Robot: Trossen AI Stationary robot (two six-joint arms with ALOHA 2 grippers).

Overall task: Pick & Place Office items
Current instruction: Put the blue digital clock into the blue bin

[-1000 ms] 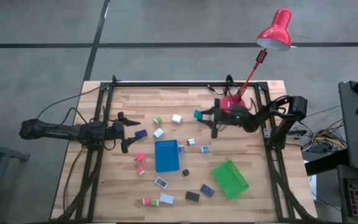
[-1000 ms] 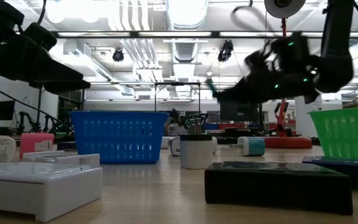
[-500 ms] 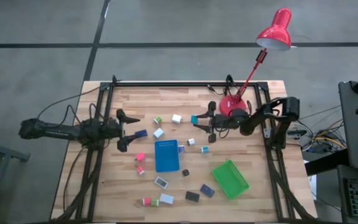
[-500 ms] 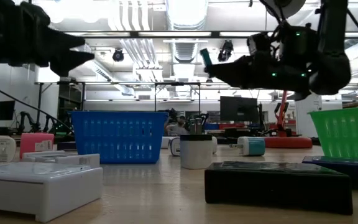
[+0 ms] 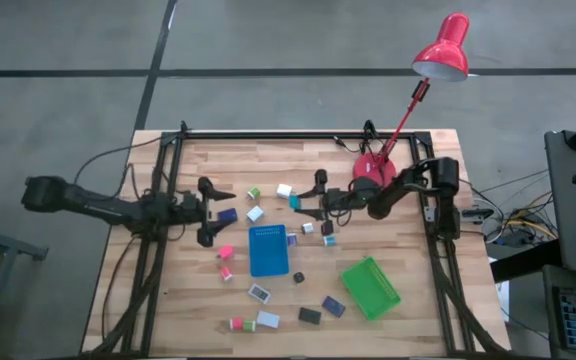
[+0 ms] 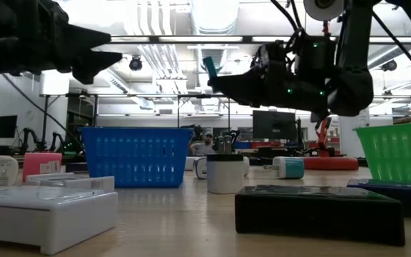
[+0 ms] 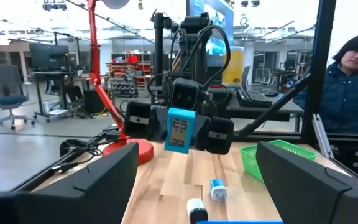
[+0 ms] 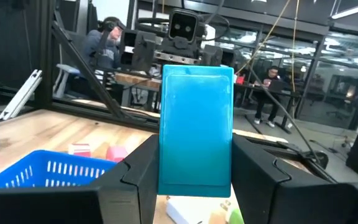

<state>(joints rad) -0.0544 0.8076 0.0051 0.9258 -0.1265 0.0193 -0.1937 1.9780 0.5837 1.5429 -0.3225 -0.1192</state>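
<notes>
My right gripper (image 5: 301, 204) is raised over the table's middle, far of the blue tray (image 5: 268, 250), and is shut on a light blue block (image 5: 295, 201). The block shows large in the right wrist view (image 8: 196, 130) and faces the left wrist camera (image 7: 180, 129). My left gripper (image 5: 206, 211) hovers at the table's left, open, with its fingers spread wide (image 7: 194, 183). A navy block (image 5: 227, 214) lies on the wood just beyond it. Several small office items lie scattered around both trays. My right gripper pinches the light blue block by its two narrow sides (image 8: 164, 168), one finger (image 8: 135, 177) on each. The fingers come level, pointing toward the table's left. The block stands upright above the fingertips (image 6: 210, 68), lifted clear of the table.
The green tray (image 5: 370, 288) sits near the table's right near corner. A red desk lamp stands on its base (image 5: 373, 166) behind my right arm. White, green, pink and black blocks lie around the blue tray. A person (image 7: 353, 74) sits beyond the table.
My right gripper has carried the light blue block toward the table's left and slightly nearer, still held upright and clear of the table. My left gripper has shifted a little toward the table's right and levelled out.
</notes>
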